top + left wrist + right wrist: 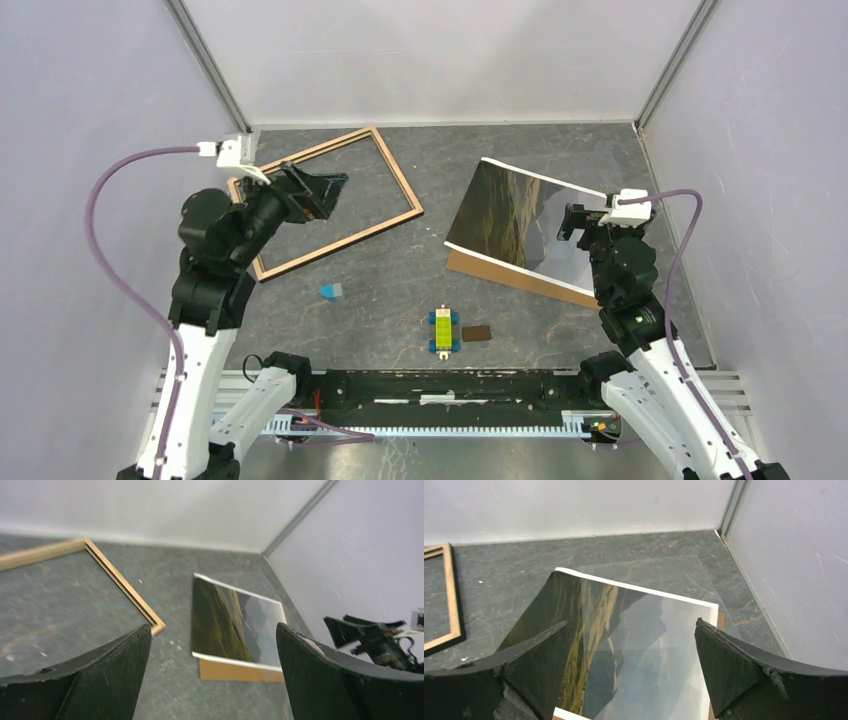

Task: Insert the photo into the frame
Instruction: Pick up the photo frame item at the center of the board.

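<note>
– So, where is the photo (520, 215)?
– Just ahead of and below the right claw (572, 222). It lies face up on a plain brown board (510, 275), dark brown-gold on the side away from that claw and washed pale by glare on the side nearest it.
– Is that claw touching it?
– No. Its jaws are spread wide and hold nothing; it hangs over the photo's near edge.
– And the frame (398, 171)?
– Flat on the grey bench (400, 270), tan side up, under and ahead of the left claw (330, 198). It is well apart from the photo. That claw is spread wide too, and empty.
– Anything else?
– Nearer the arm bases than either claw: a small blue piece (331, 291), a yellow-green toy block on blue wheels (443, 330), and a small brown chip (477, 333) just beside it.
</note>
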`<action>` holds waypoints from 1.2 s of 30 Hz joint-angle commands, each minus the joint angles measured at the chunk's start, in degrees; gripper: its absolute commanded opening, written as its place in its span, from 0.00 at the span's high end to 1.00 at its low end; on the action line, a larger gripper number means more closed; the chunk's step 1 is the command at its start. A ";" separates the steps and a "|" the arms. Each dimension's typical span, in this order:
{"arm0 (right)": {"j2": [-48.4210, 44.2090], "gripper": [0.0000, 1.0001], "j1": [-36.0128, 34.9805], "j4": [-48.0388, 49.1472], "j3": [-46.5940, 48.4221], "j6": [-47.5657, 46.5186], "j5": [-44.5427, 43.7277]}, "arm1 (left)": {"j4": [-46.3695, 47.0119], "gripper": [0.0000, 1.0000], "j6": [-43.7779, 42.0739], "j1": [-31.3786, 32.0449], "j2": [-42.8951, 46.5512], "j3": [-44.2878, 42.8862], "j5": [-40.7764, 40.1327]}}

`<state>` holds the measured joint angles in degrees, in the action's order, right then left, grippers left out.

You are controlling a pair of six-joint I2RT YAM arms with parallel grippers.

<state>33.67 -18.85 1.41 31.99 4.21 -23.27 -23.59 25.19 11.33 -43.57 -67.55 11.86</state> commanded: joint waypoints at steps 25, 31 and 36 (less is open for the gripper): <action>19.30 0.02 15.67 0.46 -6.92 12.86 24.63 | 34.02 0.00 30.66 38.28 -46.79 11.42 7.74; 23.61 0.02 26.83 2.02 -8.86 15.65 33.08 | 42.09 0.00 36.80 41.99 -57.44 6.76 9.23; 26.99 0.02 31.62 1.01 -7.74 15.36 33.09 | 39.14 0.00 34.72 42.43 -62.94 0.67 9.09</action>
<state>59.02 10.00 0.40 23.07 18.44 7.29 12.49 58.48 53.67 -103.55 -60.82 20.51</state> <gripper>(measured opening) 0.982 0.996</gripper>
